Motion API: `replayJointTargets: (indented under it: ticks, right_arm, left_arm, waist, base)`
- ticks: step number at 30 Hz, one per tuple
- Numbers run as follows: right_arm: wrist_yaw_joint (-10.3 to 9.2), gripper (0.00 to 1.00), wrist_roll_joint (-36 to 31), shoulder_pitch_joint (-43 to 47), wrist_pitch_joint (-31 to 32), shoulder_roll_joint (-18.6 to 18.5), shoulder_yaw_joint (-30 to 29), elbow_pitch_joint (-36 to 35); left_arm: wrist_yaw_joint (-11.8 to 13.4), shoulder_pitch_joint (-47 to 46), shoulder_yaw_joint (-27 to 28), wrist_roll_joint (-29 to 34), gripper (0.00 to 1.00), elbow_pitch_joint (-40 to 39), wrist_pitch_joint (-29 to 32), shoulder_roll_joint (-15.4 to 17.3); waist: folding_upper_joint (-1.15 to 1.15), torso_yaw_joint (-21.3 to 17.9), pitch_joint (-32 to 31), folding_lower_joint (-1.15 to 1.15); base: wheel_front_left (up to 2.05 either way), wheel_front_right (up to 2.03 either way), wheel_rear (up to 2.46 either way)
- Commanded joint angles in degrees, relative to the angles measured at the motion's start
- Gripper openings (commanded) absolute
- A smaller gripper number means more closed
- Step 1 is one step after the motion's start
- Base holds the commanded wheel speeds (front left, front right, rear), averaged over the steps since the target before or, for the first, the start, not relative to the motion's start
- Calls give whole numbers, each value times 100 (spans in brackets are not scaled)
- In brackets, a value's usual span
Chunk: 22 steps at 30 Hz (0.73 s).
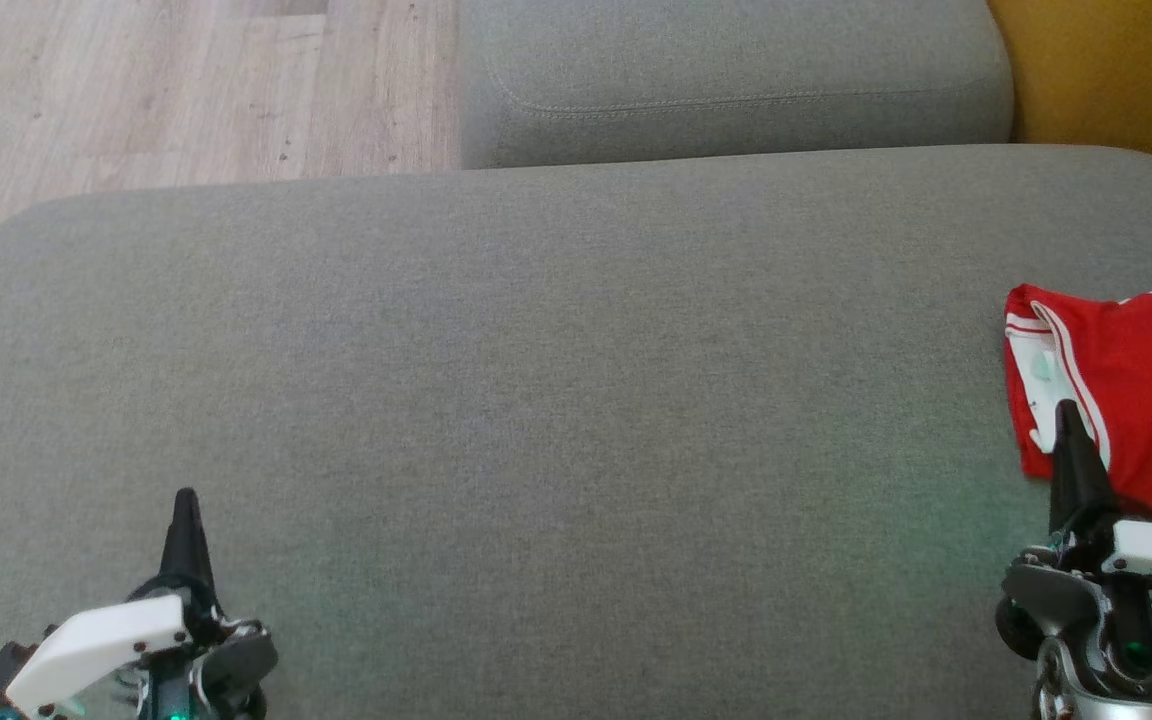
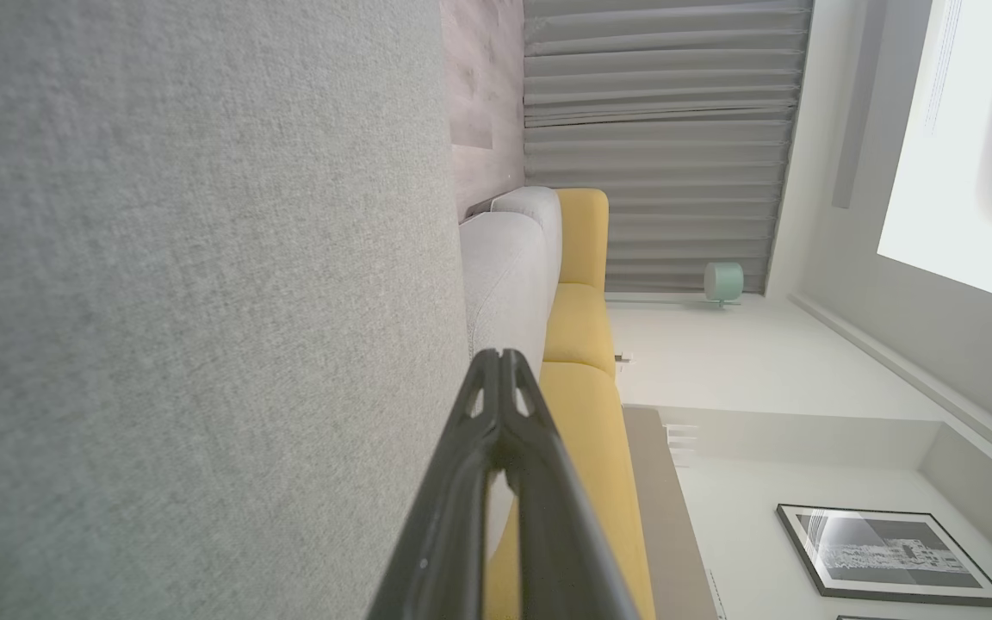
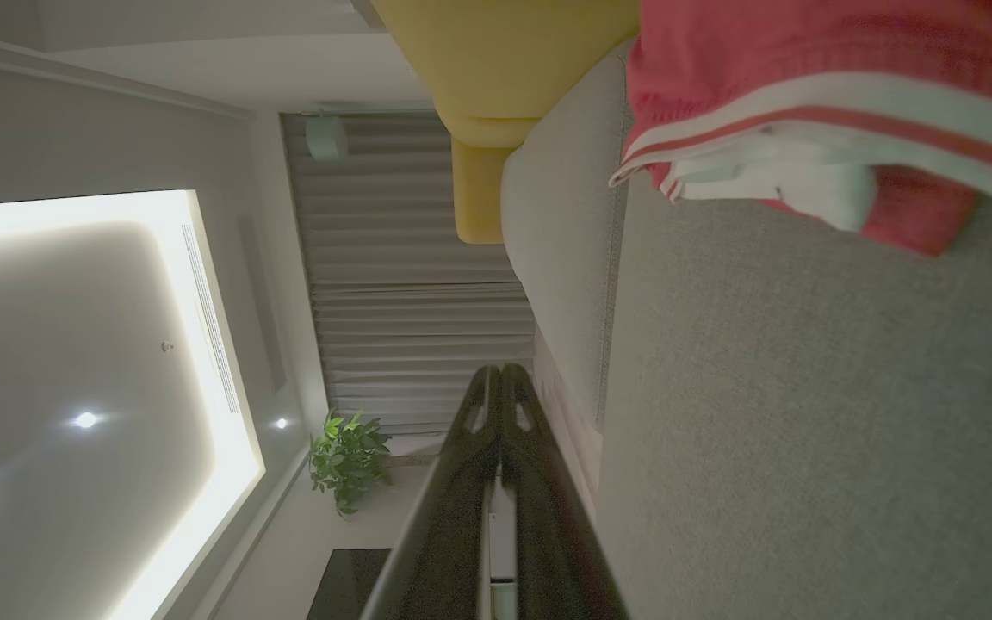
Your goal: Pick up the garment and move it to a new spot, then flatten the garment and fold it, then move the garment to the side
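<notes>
Cut off at 3 o'clock
The garment (image 1: 1146,400) is running past the head view's edge, the right hand (image 1: 1067,410) overlapping its hem.

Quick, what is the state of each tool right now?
Left tool: closed, empty.
Right tool: closed, empty; the garment lies free on the cushion.

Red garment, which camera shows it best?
The head view: from above, the red garment lies on the grey cushion, though the frame edge crops it. The right wrist view catches its white-striped hem, close and blurred. The left wrist view looks along the cushion.
</notes>
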Motion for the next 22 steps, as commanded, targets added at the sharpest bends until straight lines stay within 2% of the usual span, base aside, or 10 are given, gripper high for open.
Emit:
replayJointTargets:
  ticks: [1, 22]
  right_arm:
    - [-4, 0, 41, -110, 33, -23, 119, -229]
    - [-4, 0, 41, -110, 33, -23, 119, -229]
  left_arm:
    - [-36, -278, 228, -31, 0, -211, 18, 48]
    - [-36, -278, 228, -31, 0, -211, 18, 48]
  waist:
    - [0, 0, 0, 0]
    - [0, 0, 0, 0]
  base:
    - [0, 0, 0]
    - [0, 0, 0]
